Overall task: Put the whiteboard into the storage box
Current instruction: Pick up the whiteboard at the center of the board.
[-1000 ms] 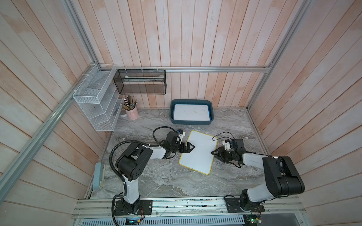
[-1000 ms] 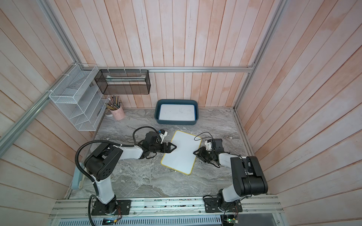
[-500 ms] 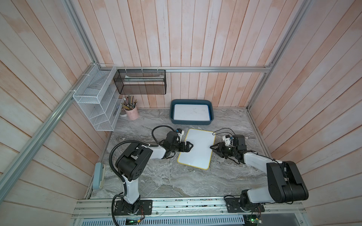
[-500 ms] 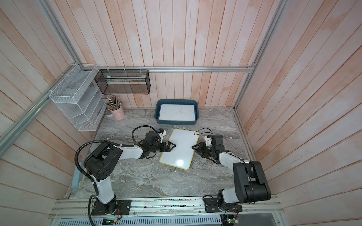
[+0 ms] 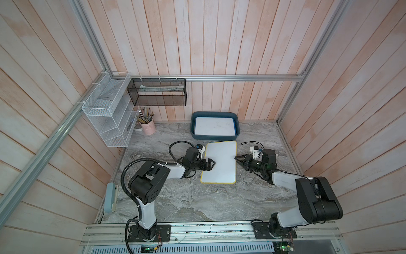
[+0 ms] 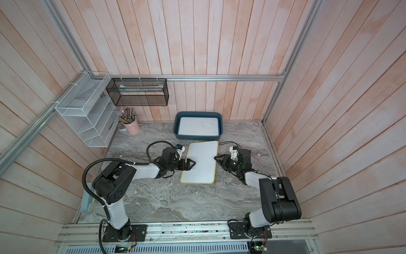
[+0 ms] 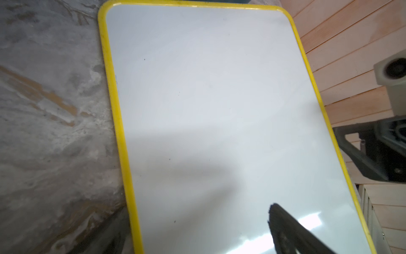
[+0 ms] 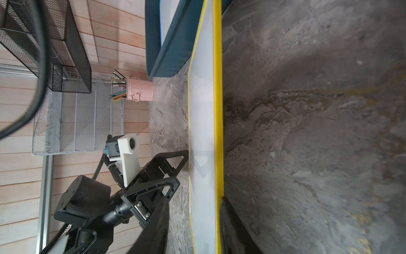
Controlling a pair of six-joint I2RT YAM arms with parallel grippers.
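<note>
**Overhead and wrist views of the bimanual cell.** The whiteboard [image 5: 222, 173] [image 6: 201, 171], white with a yellow frame, lies lengthwise in the middle of the marble tabletop [image 5: 197, 198], between the two arms. Its far short edge is just beside the near wall of the storage box [image 5: 214, 137] [image 6: 197, 137]. Whether the two touch cannot be told. The box stands at the far edge of the table against the plank wall, and a second whiteboard [image 5: 215, 126], blue-framed, lies flat inside it.

**Right gripper** [image 5: 236, 158] [image 6: 215, 158]. It meets the right long edge of the whiteboard about midway along. In the right wrist view the yellow edge [image 8: 217, 110] runs between its two black fingers [image 8: 237, 228], which are part open and do not clamp the board. A dark shadow falls on the table beside this edge. The edge is raised off the table.

**Left gripper** [image 5: 212, 163] [image 6: 193, 163]. It reaches in from the left, and its tips lie over the left part of the board. Its jaws stand wide apart and hold nothing, as the right wrist view shows [image 8: 182, 167]. In the left wrist view a single finger [image 7: 285, 226] shows above the white surface [image 7: 219, 110].

**Surroundings.** A pink pen cup [image 5: 148, 127] stands at the far left of the table. A black mesh rack [image 5: 157, 92] hangs on the far wall above it. A white wire shelf [image 5: 105, 118] hangs on the left wall.
</note>
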